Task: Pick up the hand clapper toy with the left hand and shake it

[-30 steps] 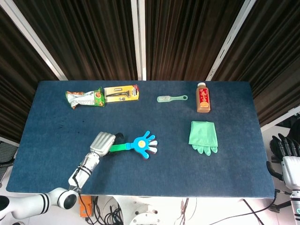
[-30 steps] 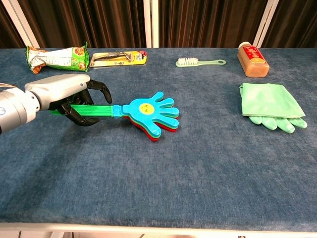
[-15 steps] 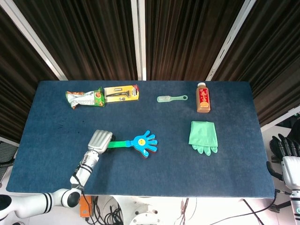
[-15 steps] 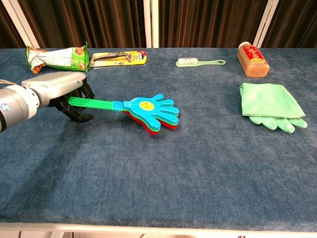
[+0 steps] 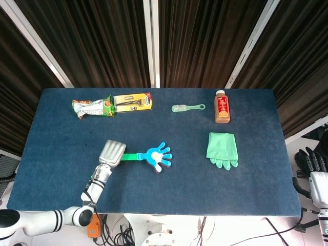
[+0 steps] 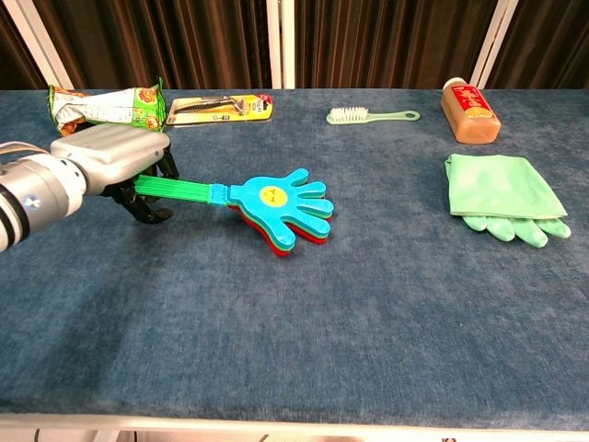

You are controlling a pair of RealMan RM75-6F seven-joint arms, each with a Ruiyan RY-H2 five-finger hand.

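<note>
The hand clapper toy has blue, red and green hand-shaped plates on a green handle. My left hand grips that handle at the table's left front, with the plates pointing right just above or on the blue cloth. My right hand hangs off the table's right edge in the head view, holding nothing, its dark fingers apart. The chest view does not show it.
A green glove lies right of the toy. Along the far side are a snack packet, a carded razor, a small brush and a brown bottle. The blue table reaches the front edge.
My left hand has closed fully round the handle and shifted slightly up and back; the toy's plates moved a little left with it. The right hand has not moved.
</note>
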